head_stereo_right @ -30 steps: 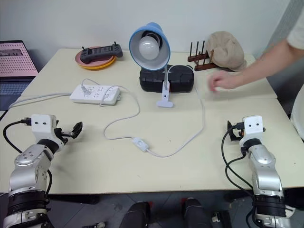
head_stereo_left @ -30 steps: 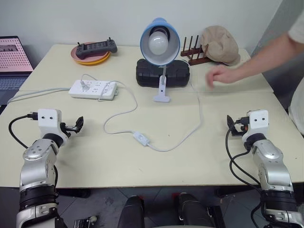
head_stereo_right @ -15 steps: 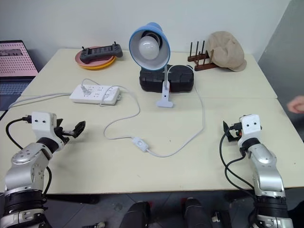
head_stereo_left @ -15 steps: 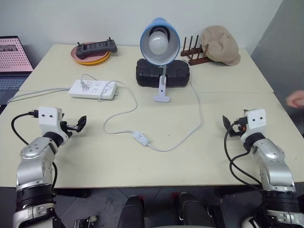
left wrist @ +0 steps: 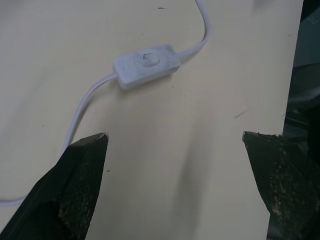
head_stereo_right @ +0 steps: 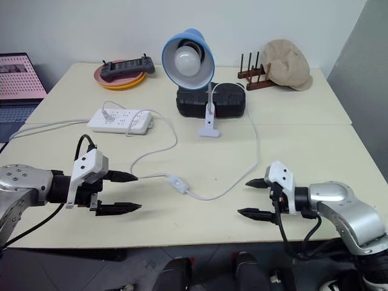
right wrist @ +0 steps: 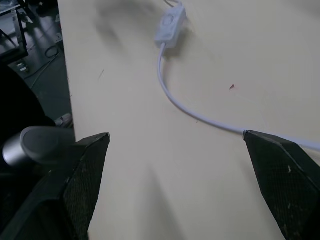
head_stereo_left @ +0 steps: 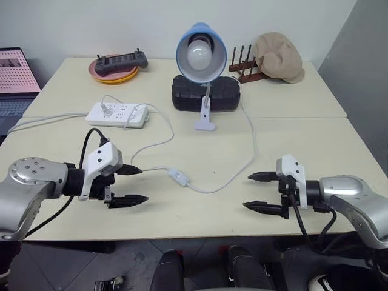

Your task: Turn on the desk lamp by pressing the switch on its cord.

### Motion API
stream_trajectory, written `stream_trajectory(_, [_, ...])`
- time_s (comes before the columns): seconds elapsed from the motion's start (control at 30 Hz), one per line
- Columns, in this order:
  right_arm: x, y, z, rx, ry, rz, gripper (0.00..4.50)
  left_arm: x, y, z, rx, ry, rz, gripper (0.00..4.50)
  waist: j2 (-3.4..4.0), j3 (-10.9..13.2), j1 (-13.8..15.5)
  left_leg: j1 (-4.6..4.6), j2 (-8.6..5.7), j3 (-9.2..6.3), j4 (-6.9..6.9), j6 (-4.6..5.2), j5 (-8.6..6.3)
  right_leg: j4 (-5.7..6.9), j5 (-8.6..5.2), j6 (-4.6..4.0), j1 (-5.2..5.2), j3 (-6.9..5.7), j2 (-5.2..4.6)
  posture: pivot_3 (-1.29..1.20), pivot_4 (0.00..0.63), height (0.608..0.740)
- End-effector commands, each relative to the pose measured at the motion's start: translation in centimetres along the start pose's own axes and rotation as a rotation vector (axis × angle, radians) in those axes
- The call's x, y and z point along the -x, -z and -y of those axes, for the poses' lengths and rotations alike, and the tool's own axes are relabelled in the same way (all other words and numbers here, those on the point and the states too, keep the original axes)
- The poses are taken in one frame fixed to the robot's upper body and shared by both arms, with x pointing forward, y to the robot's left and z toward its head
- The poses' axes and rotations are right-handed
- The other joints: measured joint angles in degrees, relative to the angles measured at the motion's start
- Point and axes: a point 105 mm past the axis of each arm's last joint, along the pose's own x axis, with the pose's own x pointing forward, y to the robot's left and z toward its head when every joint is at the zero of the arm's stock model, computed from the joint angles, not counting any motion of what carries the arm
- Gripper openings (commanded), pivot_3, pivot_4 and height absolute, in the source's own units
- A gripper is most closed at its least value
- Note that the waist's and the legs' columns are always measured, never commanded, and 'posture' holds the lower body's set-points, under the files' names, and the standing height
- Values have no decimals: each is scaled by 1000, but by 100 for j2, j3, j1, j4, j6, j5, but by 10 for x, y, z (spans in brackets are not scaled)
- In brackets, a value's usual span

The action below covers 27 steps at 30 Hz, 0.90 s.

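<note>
The desk lamp [head_stereo_left: 200,51], its light-blue shade around an unlit white bulb, stands clipped at the back middle of the table. Its thin white cord [head_stereo_left: 245,160] loops forward to the small white switch [head_stereo_left: 177,176], which lies flat on the table. My left gripper [head_stereo_left: 136,184] is open just left of the switch and points right toward it; the left wrist view has the switch [left wrist: 147,65] ahead of the open fingers. My right gripper [head_stereo_left: 247,191] is open to the right of the switch, pointing left, and holds nothing. The switch [right wrist: 170,29] lies further off in the right wrist view.
A white power strip [head_stereo_left: 118,113] lies back left with its thicker cable running off left. A black case [head_stereo_left: 203,95] sits behind the lamp base. A plate with a controller [head_stereo_left: 118,63], a wooden rack [head_stereo_left: 241,65], a cap [head_stereo_left: 279,54] and a laptop [head_stereo_left: 15,76] line the back.
Both arms have swung inward from the table's sides, and the grippers now point at each other on either side of the switch. The person's arm at the right has left the view.
</note>
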Motion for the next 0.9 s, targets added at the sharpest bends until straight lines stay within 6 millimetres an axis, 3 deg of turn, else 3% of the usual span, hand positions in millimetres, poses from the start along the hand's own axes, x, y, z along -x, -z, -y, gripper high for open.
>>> stream_trajectory(0.03, [-24, -5, -7, 60, -38, 33, 4489, 8, -5, -7, -21, -63, 19, 4500, 0, 0, 0, -2, 0, 1, 0, 0, 0, -1, 0, 1, -1, 1, 0, 0, 150, 740])
stream_trajectory(0.17, [-55, -10, -4, 84, -20, 59, 4489, 13, -2, 7, -5, -41, 17, 4500, -1, 0, -37, -18, 0, 7, -2, -2, -1, -2, -2, 7, -13, 2, -2, 0, 150, 740])
stream_trajectory(0.33, [-90, -23, 5, 75, 48, 95, 4489, 20, 1, 8, 26, -93, 22, 4500, 0, 0, -41, -20, 5, -3, -10, -2, -2, 11, -3, 6, -24, -6, 5, 0, 150, 740])
stream_trajectory(0.57, [-123, -41, 0, 64, 15, 111, 4489, 29, 7, 20, 70, -121, 21, 4500, -3, -1, -62, -17, 7, 3, -5, -2, -1, 10, -6, -2, -23, -1, 5, 0, 150, 740])
stream_trajectory(0.8, [-142, -37, -13, 68, -33, 66, 4489, 34, 8, 18, 80, -159, 20, 4500, -2, -1, -60, -16, 11, 0, -10, -2, -1, 13, -6, -1, -25, -4, 9, 0, 150, 740])
stream_trajectory(0.9, [-150, -32, -6, 97, 33, 42, 4489, 34, 7, 19, 82, -163, 25, 4500, -3, -1, -76, -14, 12, 3, -9, -2, -1, 14, -6, -2, -25, -2, 8, 0, 150, 740])
